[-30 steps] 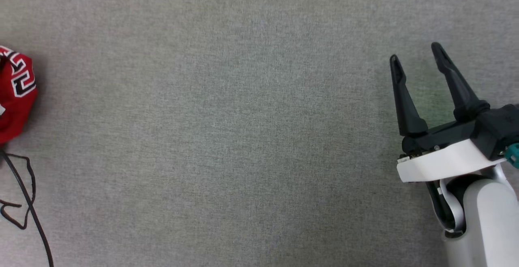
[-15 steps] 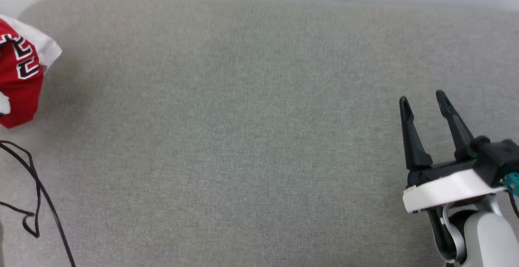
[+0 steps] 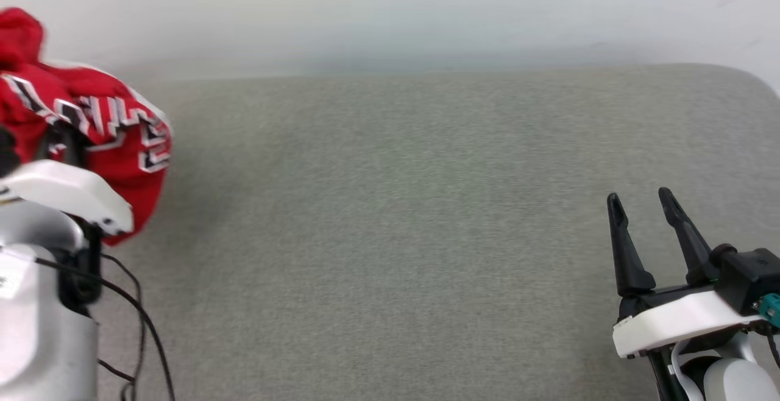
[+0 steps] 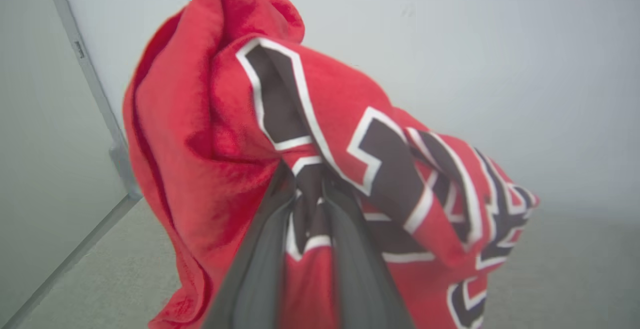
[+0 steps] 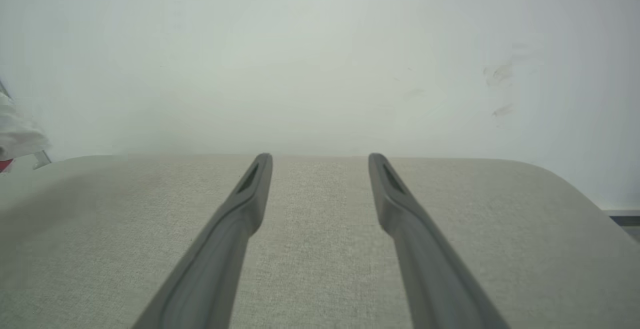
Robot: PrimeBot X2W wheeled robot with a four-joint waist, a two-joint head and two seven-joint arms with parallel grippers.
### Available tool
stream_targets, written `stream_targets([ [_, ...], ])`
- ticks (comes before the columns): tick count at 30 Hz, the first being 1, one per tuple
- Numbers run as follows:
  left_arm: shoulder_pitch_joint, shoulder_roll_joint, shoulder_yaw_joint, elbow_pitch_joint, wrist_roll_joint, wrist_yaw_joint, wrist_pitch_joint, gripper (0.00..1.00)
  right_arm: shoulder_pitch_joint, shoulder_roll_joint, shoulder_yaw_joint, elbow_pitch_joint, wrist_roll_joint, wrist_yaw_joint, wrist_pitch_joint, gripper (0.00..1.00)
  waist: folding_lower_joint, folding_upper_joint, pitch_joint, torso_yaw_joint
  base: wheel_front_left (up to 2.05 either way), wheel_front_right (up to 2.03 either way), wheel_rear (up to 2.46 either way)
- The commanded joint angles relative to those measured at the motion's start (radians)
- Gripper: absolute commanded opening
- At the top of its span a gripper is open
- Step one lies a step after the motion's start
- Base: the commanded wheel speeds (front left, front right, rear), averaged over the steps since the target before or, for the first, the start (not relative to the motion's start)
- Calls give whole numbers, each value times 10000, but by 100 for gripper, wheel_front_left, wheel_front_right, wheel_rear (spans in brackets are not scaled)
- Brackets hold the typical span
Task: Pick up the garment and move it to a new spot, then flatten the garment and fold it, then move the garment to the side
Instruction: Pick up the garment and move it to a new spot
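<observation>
The garment (image 3: 125,139) is a bunched red jersey with black, white-outlined lettering, hanging at the far left above the grey surface (image 3: 390,236). In the left wrist view my left gripper (image 4: 307,181) is shut on a fold of the garment (image 4: 215,119), and the cloth drapes over both fingers. The left arm's white wrist housing (image 3: 67,191) covers the garment's lower part in the head view. My right gripper (image 3: 638,197) stands open at the lower right with nothing between its fingers. In the right wrist view the right gripper (image 5: 321,158) hovers well above the bare surface.
A pale wall (image 3: 390,11) rises behind the surface's rounded far edge. Black cables (image 3: 146,328) trail beside the left arm. In the left wrist view a metal strip (image 4: 90,84) runs down the wall at the left.
The head camera has tilted up, bringing the far edge and wall into view. My left arm has come into the picture with the garment raised. The right gripper stays open.
</observation>
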Motion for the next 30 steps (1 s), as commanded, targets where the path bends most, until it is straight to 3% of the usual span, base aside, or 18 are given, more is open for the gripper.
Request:
stream_targets([
  [1,304,-176,-116,-290,-81,-22,124,0,206,28,5,-66,-16,-7,22,100,2,0,-265,-486,0,0,0],
  [8,1256,-898,-1389,-1563,112,-389,858,0,312,26,106,-206,-10,-7,148,100,2,0,-199,-1341,0,0,0],
  [16,2139,-1736,-3293,-2044,470,-1013,1291,0,183,28,81,-161,276,-7,28,100,2,0,265,-2093,0,0,0],
  [20,2359,-2086,-4414,-1994,582,-1365,1540,0,108,27,94,-123,344,-7,-83,100,2,0,563,-2246,0,0,0],
  [30,2703,-2189,-6254,-1881,441,-1650,1893,0,-123,26,123,0,440,-7,-275,100,2,0,1000,-2107,0,0,0],
])
